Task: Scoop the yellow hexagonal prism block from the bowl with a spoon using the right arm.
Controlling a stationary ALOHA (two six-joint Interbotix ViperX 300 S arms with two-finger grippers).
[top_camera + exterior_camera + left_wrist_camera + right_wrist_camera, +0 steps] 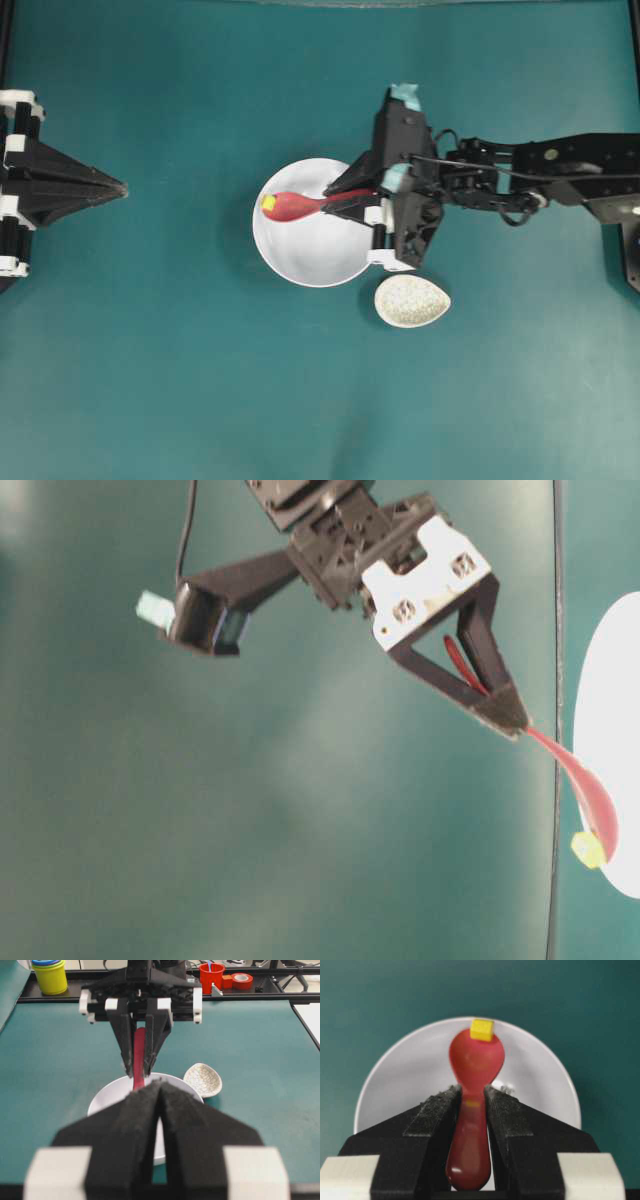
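Note:
My right gripper [472,1091] is shut on the handle of the red-pink spoon [476,1060], whose scoop reaches out over the white bowl [405,1075]. The tiny yellow hexagonal prism block [482,1029] sits at the far tip of the scoop. From overhead, the spoon [295,206] points left from the right gripper [335,200], and the block [269,203] is near the left side of the bowl [300,270]. My left gripper [122,187] rests far to the left, shut with nothing in it. In the left wrist view its fingertips [150,1092] meet.
A small speckled cream dish [411,301] lies just right of and below the bowl, under the right wrist. Beyond the table's far edge, a rail holds a yellow cup [50,975] and a red cup [212,975].

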